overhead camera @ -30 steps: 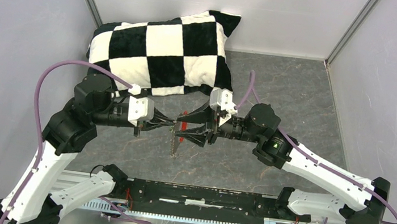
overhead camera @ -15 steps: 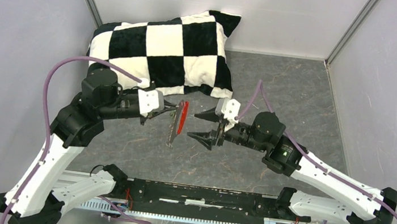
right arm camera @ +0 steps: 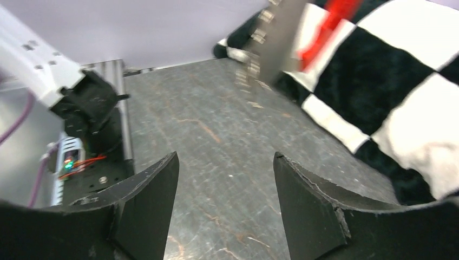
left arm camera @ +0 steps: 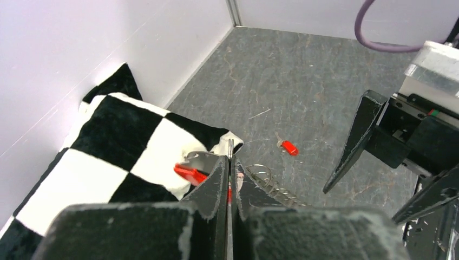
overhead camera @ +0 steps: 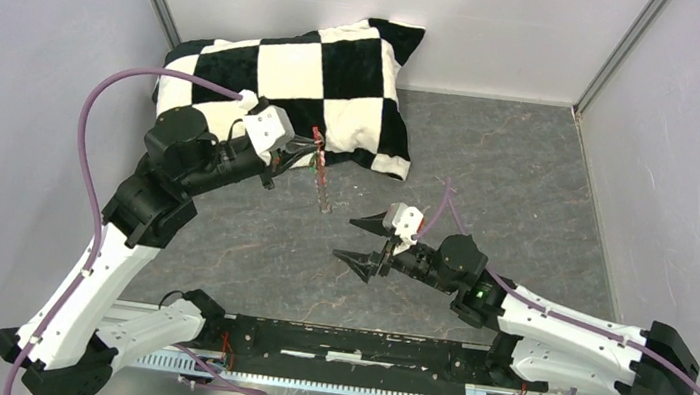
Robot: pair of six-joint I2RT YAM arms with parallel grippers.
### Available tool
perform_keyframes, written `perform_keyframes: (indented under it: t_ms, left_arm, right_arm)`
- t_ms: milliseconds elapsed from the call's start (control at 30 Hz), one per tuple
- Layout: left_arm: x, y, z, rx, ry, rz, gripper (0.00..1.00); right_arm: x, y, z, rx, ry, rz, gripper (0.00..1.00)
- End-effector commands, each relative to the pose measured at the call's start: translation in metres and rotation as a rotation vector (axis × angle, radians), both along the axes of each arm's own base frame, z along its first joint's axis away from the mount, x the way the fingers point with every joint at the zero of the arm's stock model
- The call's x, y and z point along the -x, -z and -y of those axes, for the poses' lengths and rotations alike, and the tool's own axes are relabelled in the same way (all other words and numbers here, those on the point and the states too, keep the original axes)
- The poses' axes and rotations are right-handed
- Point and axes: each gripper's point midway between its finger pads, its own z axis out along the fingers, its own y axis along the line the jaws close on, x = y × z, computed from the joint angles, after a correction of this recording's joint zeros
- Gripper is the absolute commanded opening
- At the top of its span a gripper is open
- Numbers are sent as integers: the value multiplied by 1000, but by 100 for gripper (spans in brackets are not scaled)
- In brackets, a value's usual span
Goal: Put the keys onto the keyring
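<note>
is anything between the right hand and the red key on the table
Nothing visible. The red key lies on the table near the open right hand; the keyring is up in the shut left hand, aside.

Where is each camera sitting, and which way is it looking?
Top external: high behind the arms, looking down on the grey stone-patterned table and the black-and-white checkered pillow; both whole arms show.
Left wrist: on the left gripper, looking along its shut fingers pinching the silvery chain keyring with a curved red fob; the right gripper shows opposite.
Right wrist: on the open right gripper, looking between its two black fingers toward the pillow.
Shared: both wrist views see the keyring and pillow.
</note>
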Motion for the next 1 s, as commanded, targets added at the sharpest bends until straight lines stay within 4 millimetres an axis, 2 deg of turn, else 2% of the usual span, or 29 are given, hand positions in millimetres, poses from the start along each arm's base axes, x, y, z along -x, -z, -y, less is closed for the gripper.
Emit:
perform_keyframes:
  t_ms: [0, 100, 233, 367, 500, 600, 767, 833, 967]
  left_arm:
    - [-3, -31, -2, 98, -36, 32, 2]
    - [-2, -32, -2, 106, -40, 25, 2]
    - [-3, -33, -3, 117, -49, 23, 2]
    - [-3, -32, -4, 123, -53, 17, 2]
    - [-1, -33, -3, 131, -46, 13, 2]
    - [-2, -33, -3, 138, -51, 11, 2]
    - [2, -32, -2, 140, -33, 0, 2]
    - [4, -33, -2, 143, -29, -2, 2]
    - [6, -33, -1, 148, -22, -10, 2]
  right_arm:
    - [-35, -19, 10, -148, 203, 69, 70]
    - [-35, -23, 0, -168, 171, 119, 69]
    - [-16, -37, -21, -245, 27, 110, 67]
    - [-9, -49, -23, -318, -13, 114, 65]
    - [-28, -43, -30, -265, 69, 106, 60]
    - [-48, -33, -26, -247, 178, 80, 60]
    - [-55, -24, -27, -253, 201, 58, 60]
    - [-61, -21, -26, -248, 236, 36, 57]
    - [-56, -33, -24, -289, 212, 61, 53]
